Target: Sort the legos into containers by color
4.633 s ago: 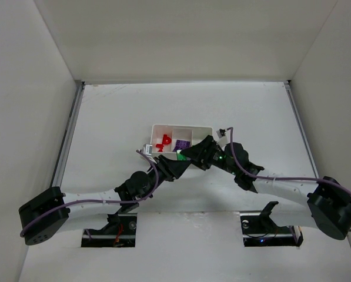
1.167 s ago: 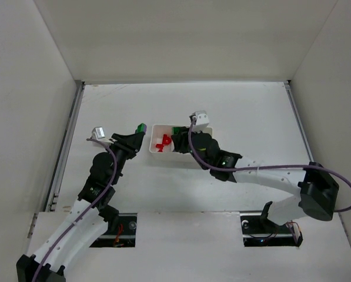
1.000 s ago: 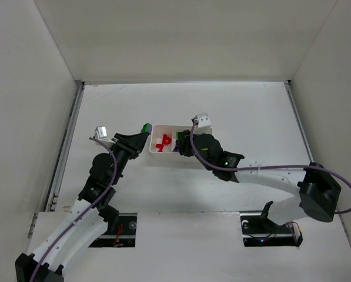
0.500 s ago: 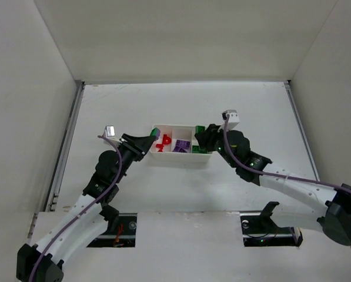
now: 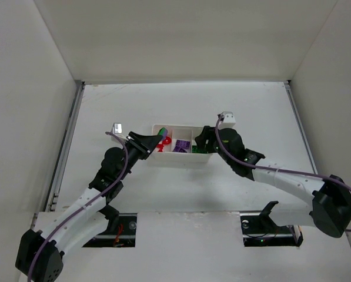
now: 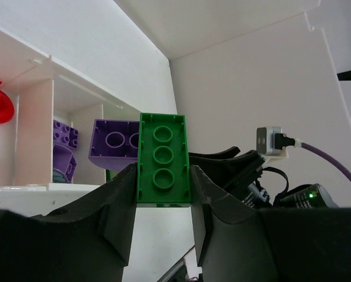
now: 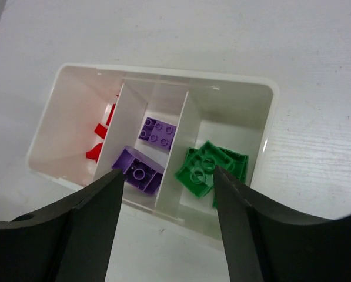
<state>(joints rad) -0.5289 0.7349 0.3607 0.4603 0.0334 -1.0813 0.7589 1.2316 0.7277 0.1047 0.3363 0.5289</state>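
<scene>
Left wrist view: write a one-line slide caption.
Left gripper grips a green brick, with purple bricks in the tray beyond.

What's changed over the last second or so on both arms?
The left tool, shut on the green rectangular plastic brick, swung rightward from beside the white three-compartment plastic tray to over its left end. The right tool, open and empty, shifted from the tray's middle to its right end. The tray stayed put.
</scene>
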